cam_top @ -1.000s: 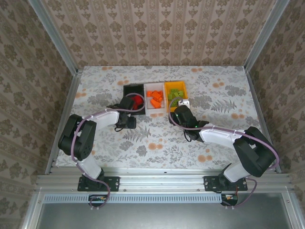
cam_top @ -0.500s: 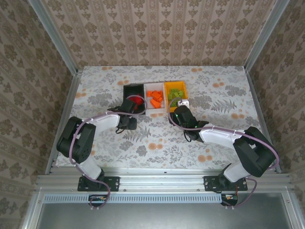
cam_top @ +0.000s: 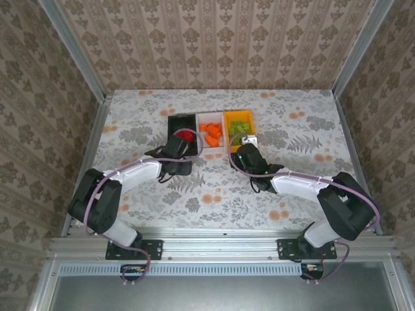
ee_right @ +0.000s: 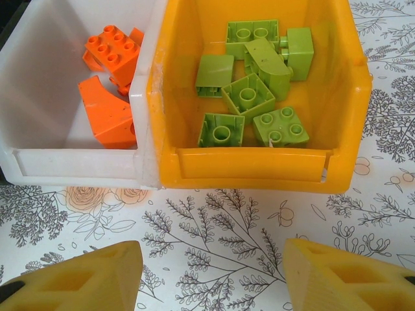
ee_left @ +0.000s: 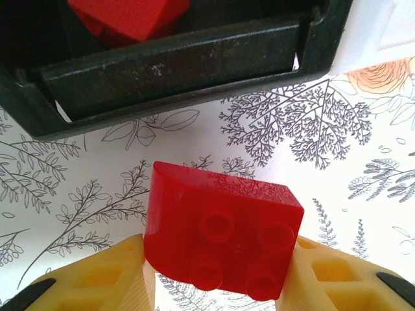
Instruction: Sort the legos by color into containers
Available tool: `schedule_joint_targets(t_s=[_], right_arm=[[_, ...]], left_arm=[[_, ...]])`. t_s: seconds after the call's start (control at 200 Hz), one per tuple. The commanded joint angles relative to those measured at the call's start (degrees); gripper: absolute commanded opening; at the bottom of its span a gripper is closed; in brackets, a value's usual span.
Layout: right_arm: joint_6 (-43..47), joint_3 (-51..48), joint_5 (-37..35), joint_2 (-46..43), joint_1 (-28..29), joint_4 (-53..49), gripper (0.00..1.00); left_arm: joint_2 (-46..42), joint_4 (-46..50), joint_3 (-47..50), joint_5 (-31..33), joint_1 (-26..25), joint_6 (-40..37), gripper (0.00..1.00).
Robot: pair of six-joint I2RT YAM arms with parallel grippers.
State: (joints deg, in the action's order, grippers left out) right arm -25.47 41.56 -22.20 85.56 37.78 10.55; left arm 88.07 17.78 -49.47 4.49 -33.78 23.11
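Red brick [ee_left: 224,230] sits pinched in left tool [ee_left: 220,262] just short of black bin [ee_left: 181,65]; right tool [ee_right: 211,272] stands spread and empty before orange-yellow bin [ee_right: 253,165] holding green bricks [ee_right: 249,94].

Three containers [cam_top: 211,149] stand side by side on the table [cam_top: 298,129], legos [cam_top: 212,134] inside.

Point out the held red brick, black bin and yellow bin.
red brick [ee_left: 224,236], left wrist view, studded face.
black bin [ee_left: 175,68], left wrist view, front wall.
yellow bin [ee_right: 249,165], right wrist view, front wall.
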Motion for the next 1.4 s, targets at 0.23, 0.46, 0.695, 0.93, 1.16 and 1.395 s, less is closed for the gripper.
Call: schedule_joint_targets(t_s=[0.23, 0.46, 0.695, 0.93, 1.16, 1.395], right_arm=[[0.8, 1.3, -1.6, -0.8, 0.6, 0.2, 0.6], [1.1, 1.2, -2.1, -1.3, 0.6, 0.2, 0.6], [1.5, 1.2, -2.7, -1.5, 0.5, 0.1, 0.6], [1.8, 1.0, -2.9, -2.2, 0.5, 0.0, 0.6], [1.8, 1.0, -2.9, -2.2, 0.5, 0.0, 0.6], [1.8, 0.7, -2.8, -2.6, 0.6, 0.5, 0.61]], left_arm=[[-3.6, 3.0, -2.2, 0.7, -0.7, 0.6, 0.44], [-0.6, 5.8, -10.3, 1.5, 0.1, -2.0, 0.44], [8.0, 9.2, -22.6, 1.1, 4.6, -5.3, 0.43], [18.9, 12.5, -34.7, -1.9, 7.1, -7.1, 0.49], [17.8, 13.5, -36.7, -0.7, 7.1, -6.8, 0.82], [3.2, 12.6, -30.1, 2.6, 6.7, -5.7, 0.9]])
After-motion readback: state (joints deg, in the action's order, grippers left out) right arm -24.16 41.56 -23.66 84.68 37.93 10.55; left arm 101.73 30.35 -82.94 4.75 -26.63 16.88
